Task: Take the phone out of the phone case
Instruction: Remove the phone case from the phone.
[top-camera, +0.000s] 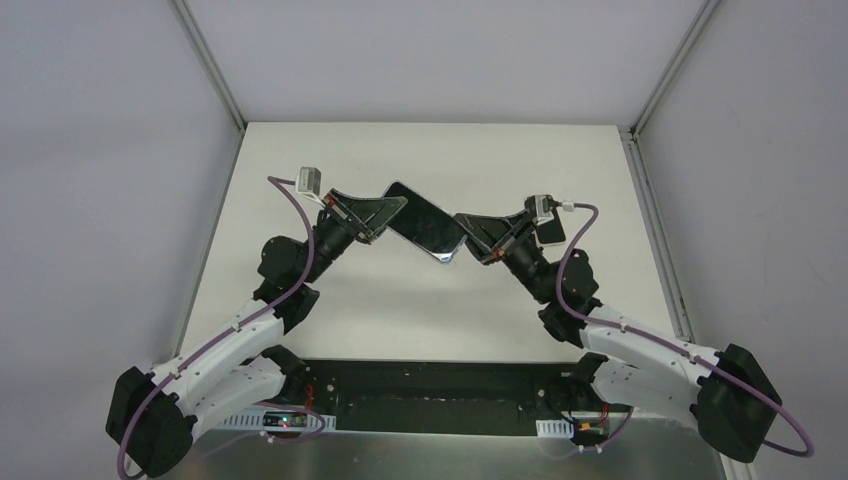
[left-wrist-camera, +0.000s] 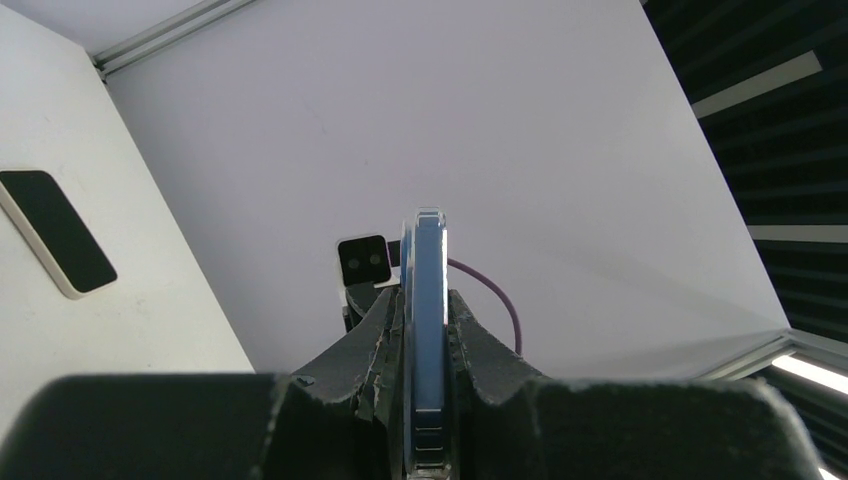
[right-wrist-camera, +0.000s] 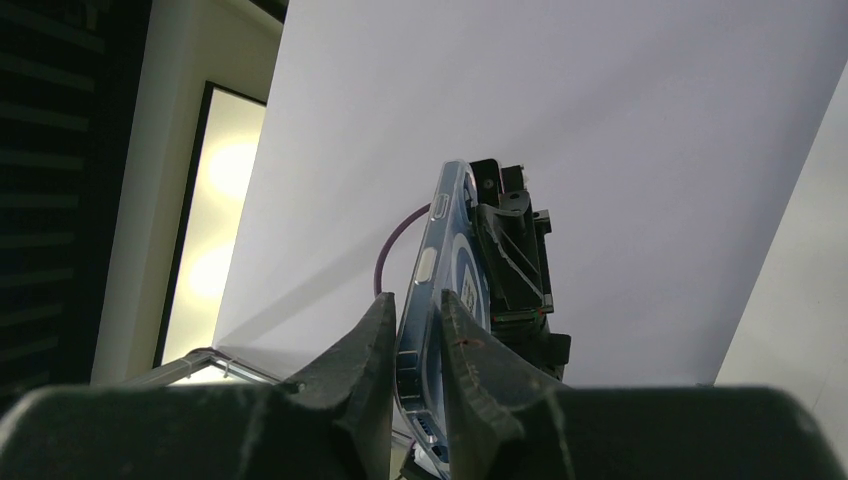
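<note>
Left pincer is clamped tight on one end of the phone, and right pincer is clamped on the other end. The phone, clear phone case on it, spans straight between the two, over the counter.

Both arms bend inward at the elbow and meet at the phone. The left arm reaches to the phone's left end, where the left gripper is clamped edge-on, its 2 fingers pressed against opposite faces. The right arm mirrors that pose on the other side. The right gripper pinches the phone's right end, with 1 finger tight on each face.
</note>
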